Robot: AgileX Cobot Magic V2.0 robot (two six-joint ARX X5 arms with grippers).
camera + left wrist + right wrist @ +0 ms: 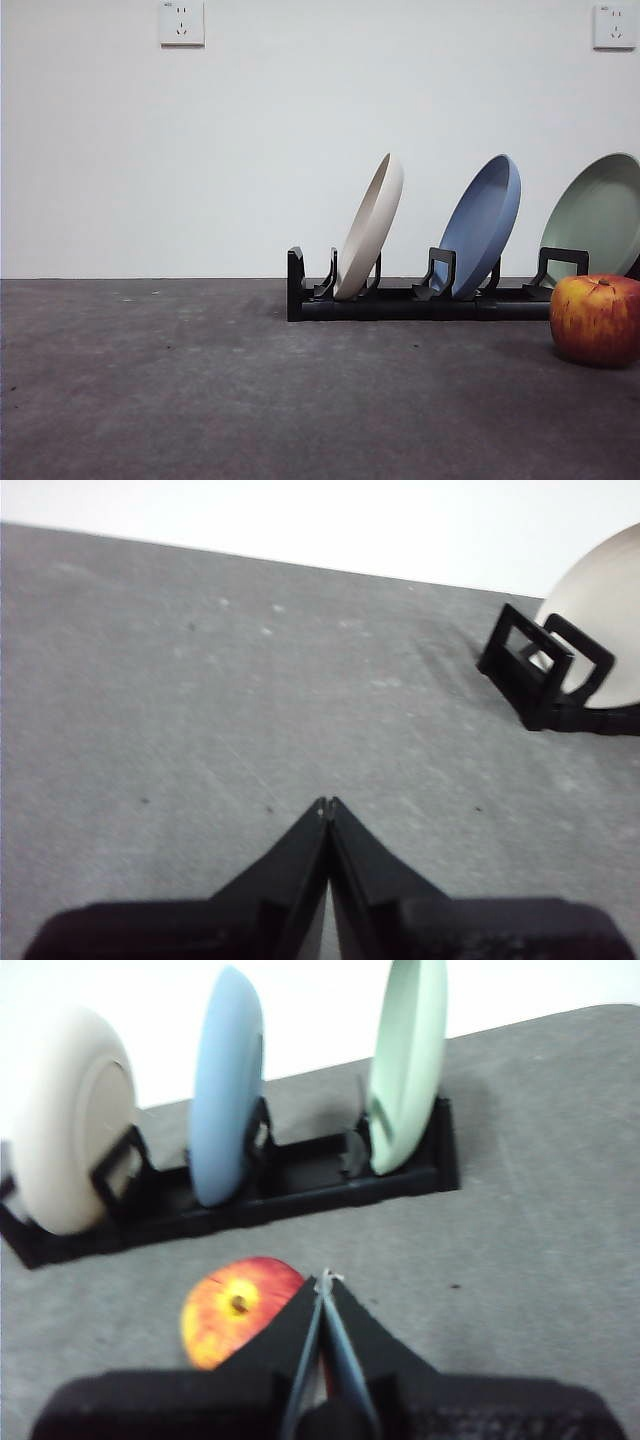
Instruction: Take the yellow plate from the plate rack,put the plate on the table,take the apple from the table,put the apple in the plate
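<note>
Nothing of the task is done yet. Nearest, my left gripper [328, 805] hangs over bare dark grey rough bench [200, 380], jaws pressed together and empty. My right gripper [325, 1282], jaws likewise together and empty, hangs short of and to the right of the round red-and-yellow apple [596, 318], which rests on the bench at the right, near the long black pronged plate rack [400, 300]. Farther back, the cream matte yellow plate [371, 225] stands tilted in the rack's leftmost slot, beside a blue plate [484, 224] and a pale green plate [598, 215]. All four steps remain.
</note>
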